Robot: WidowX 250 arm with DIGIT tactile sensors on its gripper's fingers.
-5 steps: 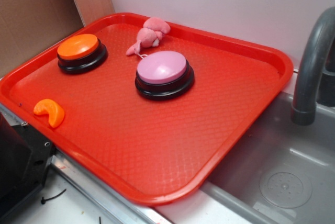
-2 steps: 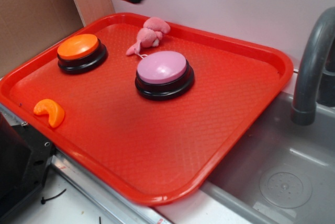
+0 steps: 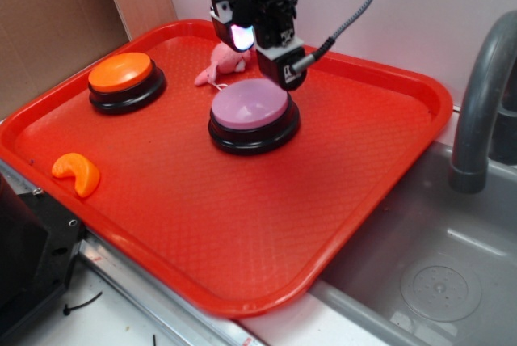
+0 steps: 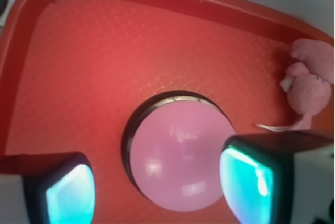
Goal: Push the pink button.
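Note:
The pink button (image 3: 250, 107), a pale pink dome on a black round base, sits mid-tray toward the back. My gripper (image 3: 262, 53) hangs just above its far edge, pointing down, with its pads glowing. In the wrist view the pink button (image 4: 178, 161) lies between the two lit fingertips, and my gripper (image 4: 159, 187) is open wide with nothing held. The right finger (image 4: 251, 182) overlaps the dome's right edge; whether it touches the cap I cannot tell.
Everything sits on a red tray (image 3: 242, 225). An orange button (image 3: 121, 73) stands at the back left and an orange crescent (image 3: 77, 172) near the left front rim. A pink plush toy (image 3: 222, 63) lies behind the gripper. A grey faucet (image 3: 481, 103) and sink (image 3: 436, 273) are right.
The gripper entered from the upper left and came down to the right, over the pink button. Nothing on the tray has moved.

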